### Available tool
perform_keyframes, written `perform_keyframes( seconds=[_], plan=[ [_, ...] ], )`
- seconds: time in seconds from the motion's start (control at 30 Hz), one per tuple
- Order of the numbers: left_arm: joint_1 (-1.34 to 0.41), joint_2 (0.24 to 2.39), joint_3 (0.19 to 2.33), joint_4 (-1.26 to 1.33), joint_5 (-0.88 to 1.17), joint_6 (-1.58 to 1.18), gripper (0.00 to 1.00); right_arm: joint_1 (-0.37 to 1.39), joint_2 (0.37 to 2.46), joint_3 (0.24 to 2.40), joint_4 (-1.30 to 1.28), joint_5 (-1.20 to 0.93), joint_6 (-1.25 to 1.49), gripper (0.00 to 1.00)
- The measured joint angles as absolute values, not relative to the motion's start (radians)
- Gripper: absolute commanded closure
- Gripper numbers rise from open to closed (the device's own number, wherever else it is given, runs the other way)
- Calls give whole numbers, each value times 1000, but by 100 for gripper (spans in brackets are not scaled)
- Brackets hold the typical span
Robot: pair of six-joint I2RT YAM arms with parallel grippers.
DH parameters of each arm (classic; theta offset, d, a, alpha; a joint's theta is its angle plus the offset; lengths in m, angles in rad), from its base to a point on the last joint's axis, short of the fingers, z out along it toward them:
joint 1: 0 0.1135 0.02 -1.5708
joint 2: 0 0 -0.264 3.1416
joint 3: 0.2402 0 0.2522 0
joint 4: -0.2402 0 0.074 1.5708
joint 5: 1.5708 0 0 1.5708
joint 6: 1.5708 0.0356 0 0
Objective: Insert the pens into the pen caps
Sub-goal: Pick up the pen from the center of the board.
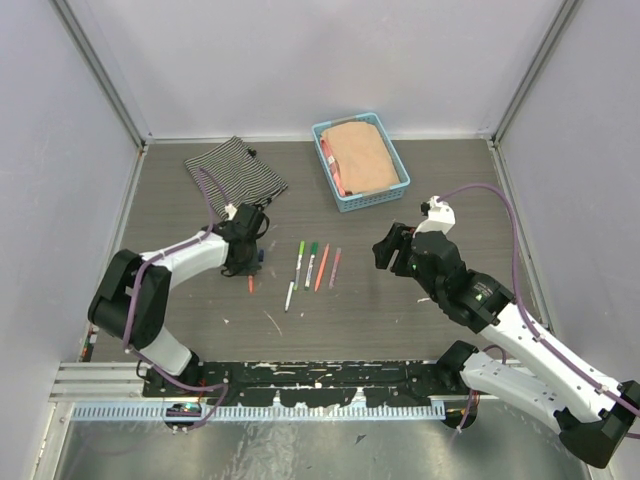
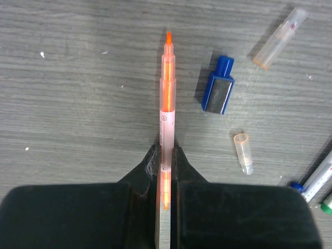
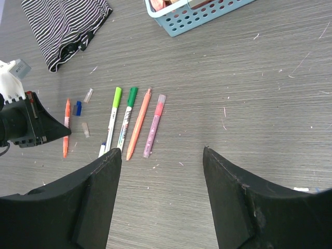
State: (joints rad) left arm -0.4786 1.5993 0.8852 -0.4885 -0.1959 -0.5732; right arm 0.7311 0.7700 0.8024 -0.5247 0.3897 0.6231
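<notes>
The left gripper is clamped on the orange pen's rear half, low on the table — light, stiff, slick plastic, so it may pivot. A blue cap lies just beside. The right gripper hangs open — empty.

4 pens side by side, right tool spread

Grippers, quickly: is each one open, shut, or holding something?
The left gripper is shut on the orange pen.
The right gripper is open, holding nothing.
</notes>
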Motion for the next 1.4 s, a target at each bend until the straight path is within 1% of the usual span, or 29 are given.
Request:
perform_keyframes(
  seconds=[0.1,0.17,0.33,0.53,0.63,0.7,0.93,1.1,1.2,1.4],
  plan=[
    [-480,1573,888,-527,-196,-563,96,731,770,802,-524,378,624,31],
    [-484,1525,891,-555,-198,-547,100,731,771,802,-519,369,625,30],
    [-496,1333,921,-600,-188,-484,100,731,783,802,-472,317,632,30],
    [-541,1106,934,-577,-68,-428,100,731,832,802,-362,192,646,30],
    [-584,1046,936,-546,4,-413,100,731,870,802,-277,116,668,34],
    [-616,1029,936,-523,43,-406,100,731,897,801,-207,61,694,36],
    [-733,1029,936,-456,126,-400,100,735,1018,765,43,-97,799,39],
    [-781,1056,939,-422,145,-402,100,759,1066,751,89,-126,838,40],
    [-804,1068,940,-409,149,-404,100,778,1069,751,106,-125,847,43],
    [-822,1074,943,-393,157,-405,100,794,1085,751,121,-117,865,52]
  ],
)
